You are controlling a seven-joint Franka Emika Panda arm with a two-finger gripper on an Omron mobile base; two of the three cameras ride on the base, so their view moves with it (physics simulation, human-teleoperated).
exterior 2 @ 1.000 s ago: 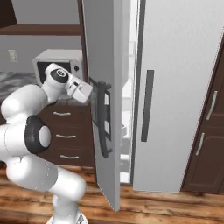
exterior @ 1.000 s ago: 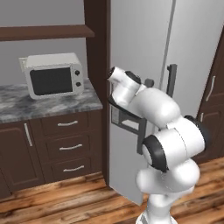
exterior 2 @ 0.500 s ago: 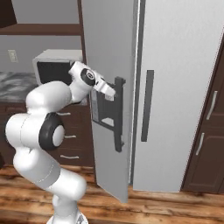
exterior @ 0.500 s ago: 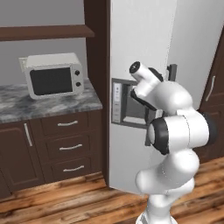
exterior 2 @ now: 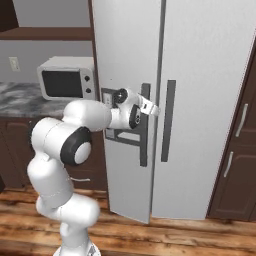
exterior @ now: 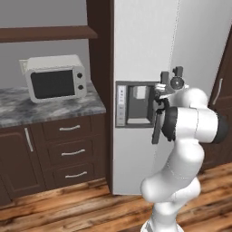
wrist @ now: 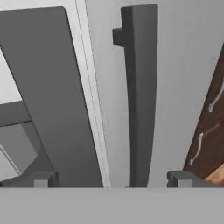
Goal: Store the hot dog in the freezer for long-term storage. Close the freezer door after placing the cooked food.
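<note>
**Grey freezer door almost shut, gripper open at its handle**

Grey is the main colour of this scene: the freezer door (exterior 2: 127, 100) is a tall light-grey panel and it stands nearly flush with the wider fridge door (exterior 2: 210, 100) at its 3 o'clock side. In the right base view its bottom edge is a little forward of the fridge door, so a small gap seems to remain; whether it is fully closed I cannot tell. The dark-framed dispenser (exterior: 135, 105) is in the middle of the freezer door, and the long vertical handle (exterior 2: 144, 125) runs along the door's edge at 3 o'clock of the dispenser.

The gripper (exterior 2: 151, 108) is just beside this handle, at its upper part, between it and the fridge door's handle (exterior 2: 167, 120). In the hand view the two finger tips (wrist: 41, 179) stand far apart at the bottom, with the fridge handle seen between them and farther off; nothing is between the fingers, so the gripper is wide open and empty.

The freezer inside is hidden behind its door, and the hot dog cannot be seen from here.

At 9 o'clock of the fridge, a white microwave (exterior: 54, 81) stands on the grey marble tabletop (exterior: 45, 108), above dark brown drawers (exterior: 68, 152).
</note>
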